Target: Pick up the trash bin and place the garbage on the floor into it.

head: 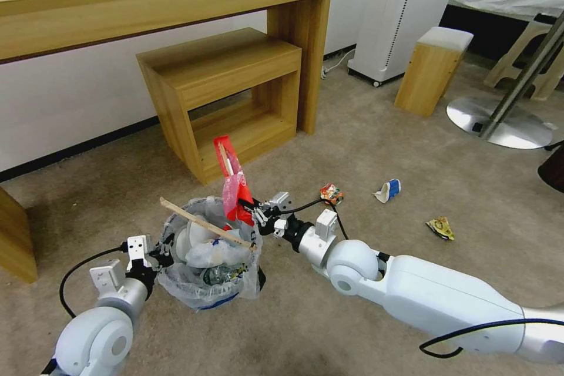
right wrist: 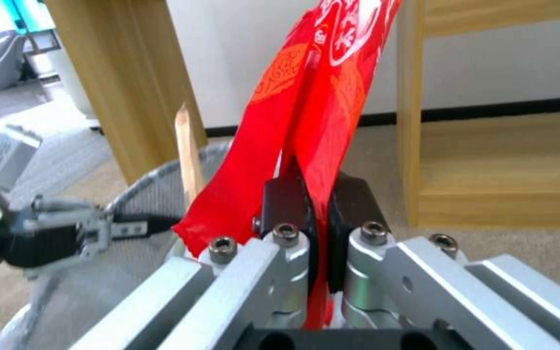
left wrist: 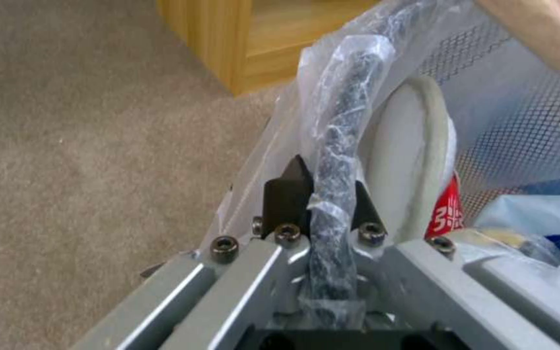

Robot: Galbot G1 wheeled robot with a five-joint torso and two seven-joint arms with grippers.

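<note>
I see the floor (head: pixel 364 147), beige carpet, with the trash bin (head: pixel 208 282) at about 7 o'clock in my head view, bag-lined and stuffed; its base is hidden by the bag. My left pincer (left wrist: pixel 322 194) is clamped on its rim. My right pincer (right wrist: pixel 316 194) is pinched on a red wrapper (right wrist: pixel 306 97) over the bin's far edge, its lower end hidden between the fingers. A wooden stick (head: pixel 205 224) lies across the rim. A blue-white cup (head: pixel 389 190) lies at 3 o'clock.

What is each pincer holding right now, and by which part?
The left pincer clamps the trash bin by its bag-covered rim. The right pincer pinches a red wrapper near its lower end.
</note>
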